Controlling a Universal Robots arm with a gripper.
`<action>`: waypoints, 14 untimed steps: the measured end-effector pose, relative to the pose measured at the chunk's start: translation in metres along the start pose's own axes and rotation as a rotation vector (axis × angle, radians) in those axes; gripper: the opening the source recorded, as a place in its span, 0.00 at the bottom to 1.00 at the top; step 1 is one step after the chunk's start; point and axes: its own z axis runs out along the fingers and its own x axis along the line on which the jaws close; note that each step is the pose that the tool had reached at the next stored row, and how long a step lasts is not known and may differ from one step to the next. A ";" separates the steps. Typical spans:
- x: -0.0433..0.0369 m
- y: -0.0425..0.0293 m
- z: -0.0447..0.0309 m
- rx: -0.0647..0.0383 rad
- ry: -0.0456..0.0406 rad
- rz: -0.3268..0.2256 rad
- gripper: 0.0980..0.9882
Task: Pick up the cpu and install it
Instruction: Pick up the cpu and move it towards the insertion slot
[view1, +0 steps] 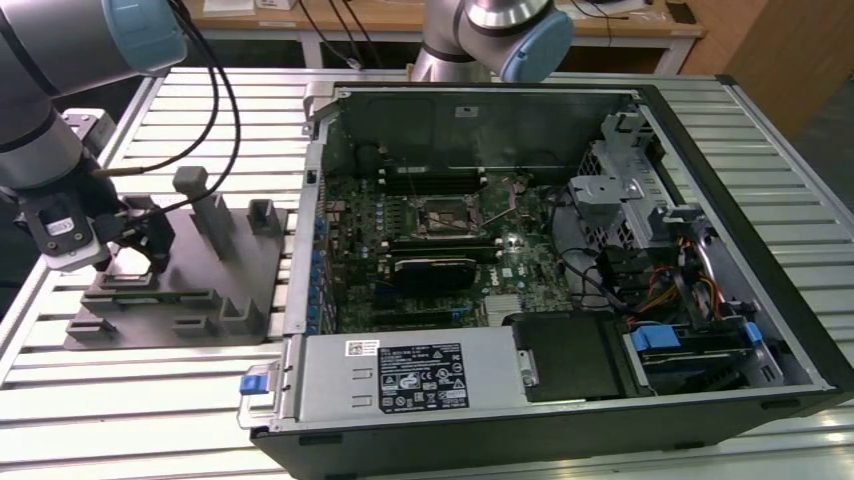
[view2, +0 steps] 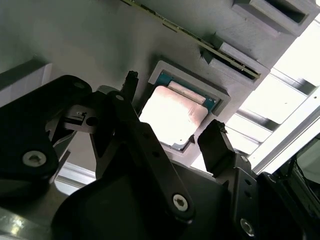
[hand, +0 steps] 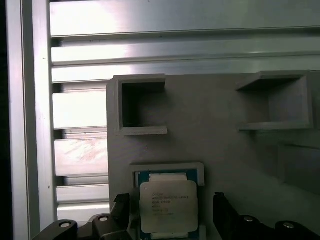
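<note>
The cpu (hand: 167, 207) is a small square chip with a pale metal top, lying flat in a shallow square recess of the grey fixture (hand: 215, 150). My gripper (hand: 169, 196) hangs just above it, open, with one black finger on each side of the chip and a gap at both. In the second wrist view the cpu (view2: 172, 120) lies between the two fingertips (view2: 215, 135) in the same way. In the exterior view the gripper (view1: 140, 240) is over the fixture (view1: 200, 300) at the exterior view's left, beside the computer case.
An open computer case (view1: 561, 100) lies to the exterior view's right of the fixture, with the motherboard socket (view1: 445, 215) near its middle. The fixture carries raised blocks (view1: 214, 215) and empty pockets (hand: 142, 105). A second arm (view1: 501, 30) stands behind the case on the slatted aluminium table (view1: 134, 400).
</note>
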 end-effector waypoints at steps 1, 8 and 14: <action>0.0000 0.0000 0.0002 0.000 0.0001 0.000 0.75; 0.0000 0.0000 0.0005 0.000 0.0000 -0.001 0.75; 0.0000 0.0000 0.0005 0.000 0.0000 -0.001 0.53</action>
